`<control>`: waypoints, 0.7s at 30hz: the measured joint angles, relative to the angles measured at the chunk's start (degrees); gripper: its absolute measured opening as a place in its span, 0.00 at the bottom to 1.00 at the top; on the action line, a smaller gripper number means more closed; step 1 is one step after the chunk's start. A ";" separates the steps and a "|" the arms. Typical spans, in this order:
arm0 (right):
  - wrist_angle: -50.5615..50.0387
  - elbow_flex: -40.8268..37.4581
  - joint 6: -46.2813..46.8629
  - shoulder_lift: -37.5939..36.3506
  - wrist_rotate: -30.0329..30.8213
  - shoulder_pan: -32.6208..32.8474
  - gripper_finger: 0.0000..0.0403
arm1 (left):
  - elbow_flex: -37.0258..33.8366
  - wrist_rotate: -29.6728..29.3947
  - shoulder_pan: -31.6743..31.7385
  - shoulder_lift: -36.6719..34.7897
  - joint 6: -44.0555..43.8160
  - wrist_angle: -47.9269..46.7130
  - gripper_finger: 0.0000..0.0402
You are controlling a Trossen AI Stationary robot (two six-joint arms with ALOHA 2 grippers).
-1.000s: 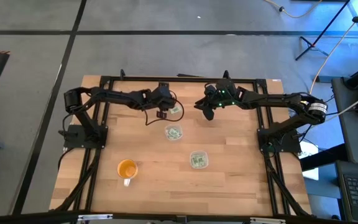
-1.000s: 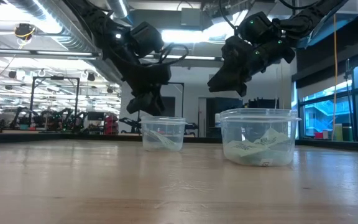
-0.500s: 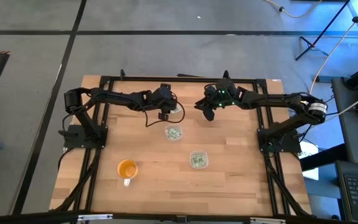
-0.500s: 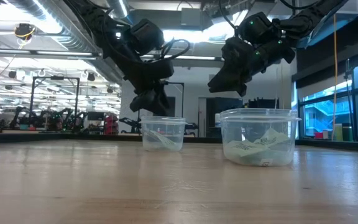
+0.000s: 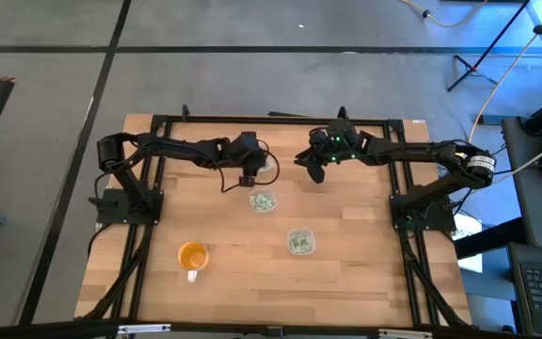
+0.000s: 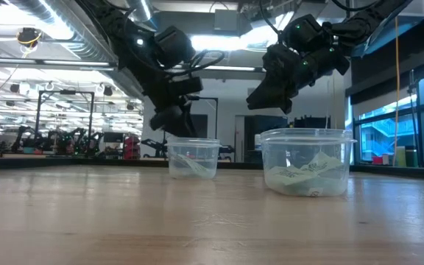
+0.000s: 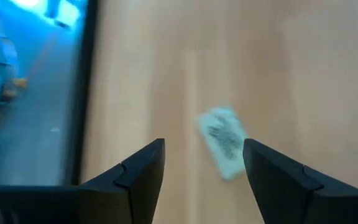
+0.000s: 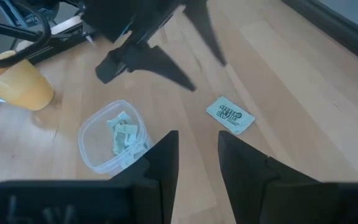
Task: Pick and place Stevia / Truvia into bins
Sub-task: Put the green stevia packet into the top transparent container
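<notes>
1. The left gripper (image 5: 248, 176) hangs over the far half of the pale wooden butcher-block table (image 5: 365, 282), its two dark fingers (image 7: 143, 167) spread wide and holding nothing; between them, on the bare wood, lies a single small flat pale green and white paper sweetener packet (image 7: 223, 142)

2. That loose packet (image 8: 230, 116) sits just beyond the nearer of two low, round, clear plastic cups (image 5: 263, 201), on the side towards the table's far edge, and apart from the cup's wall

3. This cup (image 8: 112, 144) already holds several packets; the second clear plastic cup (image 5: 299, 242), nearer the table's front edge and to the right of the first, also holds a heap of them (image 6: 300, 177)

4. The right gripper (image 5: 312, 169) waits in the air to the right of the loose packet, its fingers parted a little and empty

5. An orange plastic cup with a handle (image 5: 191, 256) stands well to the left of the first clear cup and towards the front edge, taking no part

6. By the look of the table the job is nearly done: most packets are binned, and only this one is seen outside the cups

7. What remains, as far as can be judged, is to lower the open left fingers onto the packet, pinch the thin paper off the flat wood, and carry it the short way to the nearer cup
</notes>
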 joint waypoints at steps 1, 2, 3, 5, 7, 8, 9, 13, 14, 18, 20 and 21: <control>0.00 0.00 -0.07 -0.01 0.00 0.00 0.29 | -0.01 1.28 0.00 0.00 -0.57 -1.33 0.53; 0.00 0.00 -0.11 0.00 0.00 0.00 0.29 | 0.00 2.26 0.00 0.00 -1.42 -2.37 0.53; 0.00 0.00 -0.16 0.00 0.00 0.00 0.29 | 0.00 3.15 0.00 0.00 -2.24 -3.57 0.53; 0.00 0.00 -0.30 0.00 0.00 0.00 0.29 | 0.00 4.02 -0.02 0.00 -3.13 -5.68 0.53; 0.02 0.00 -0.33 0.00 0.00 0.00 0.29 | -0.01 4.19 0.00 0.00 -3.10 -6.15 0.53; 0.02 0.00 -0.33 0.00 0.00 -0.04 0.29 | -0.02 4.20 0.00 0.00 -2.39 -6.09 0.53; 0.02 0.00 -0.33 0.00 0.00 -0.04 0.29 | -0.02 4.29 0.00 0.00 -1.43 -6.11 0.53; 0.04 0.00 0.07 0.00 0.00 -0.04 0.29 | 1.94 4.63 0.48 0.65 0.30 -9.00 0.53; 0.04 0.00 0.07 0.00 0.00 -0.04 0.29 | 3.20 4.77 0.85 1.20 0.32 -10.40 0.53; 0.16 0.00 1.05 0.00 0.00 -0.04 0.29 | 6.84 6.53 1.93 3.38 0.41 -13.86 0.52; 0.20 0.00 1.42 0.00 0.02 -0.04 0.29 | 7.04 7.82 2.01 3.93 1.01 -14.73 0.51; 0.22 0.00 1.42 0.00 0.02 -0.04 0.29 | 7.13 8.22 2.01 4.49 1.81 -14.16 0.50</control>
